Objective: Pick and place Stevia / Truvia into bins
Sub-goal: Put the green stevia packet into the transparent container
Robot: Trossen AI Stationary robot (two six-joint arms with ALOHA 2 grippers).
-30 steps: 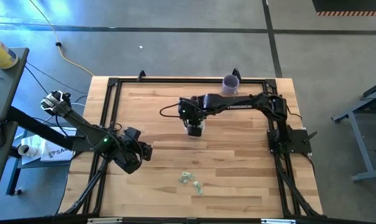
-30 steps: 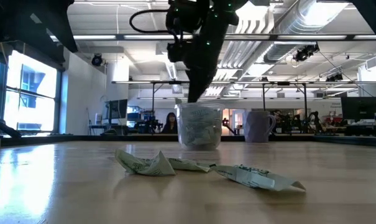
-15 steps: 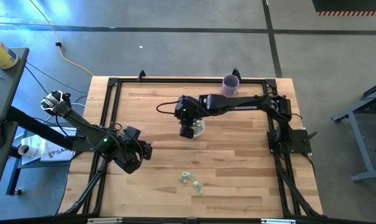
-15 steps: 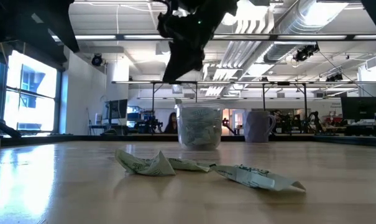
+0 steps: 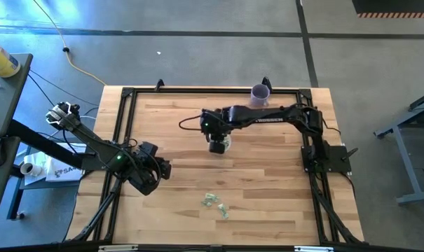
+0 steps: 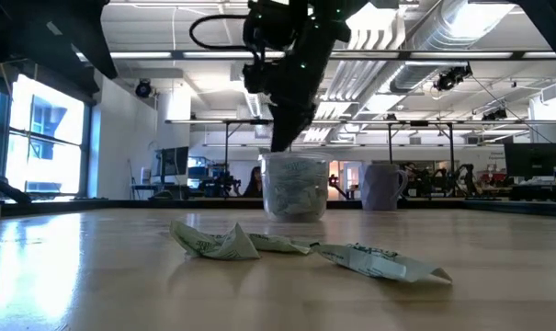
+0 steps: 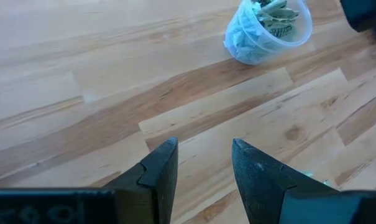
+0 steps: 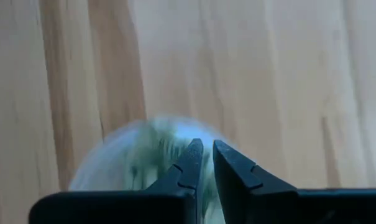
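A clear plastic cup [image 6: 296, 188] stands upright on the table's far middle, filled with pale green-and-white packets [image 7: 271, 12]. My right gripper [image 6: 282, 145] hangs just above the cup's rim, pointing steeply down. Its fingers [image 8: 207, 152] are shut with nothing between them, and it hides part of the cup [image 5: 227, 144] in the high view. Three crinkled packets [image 5: 210, 199] [image 5: 223, 210] [image 6: 379, 262] lie loose near the table's front middle. My left gripper [image 7: 203, 152] waits open above bare wood at the table's left [image 5: 155, 173].
A purple cup [image 5: 260, 94] stands at the far edge, to the right of and beyond the clear cup. A black metal frame [image 5: 127, 94] runs around the tabletop. Bare wood lies between the clear cup and the loose packets.
My right gripper swung up and toward the table's left, off the clear cup, then came back down over its rim. The cup and the loose packets have stayed where they were.
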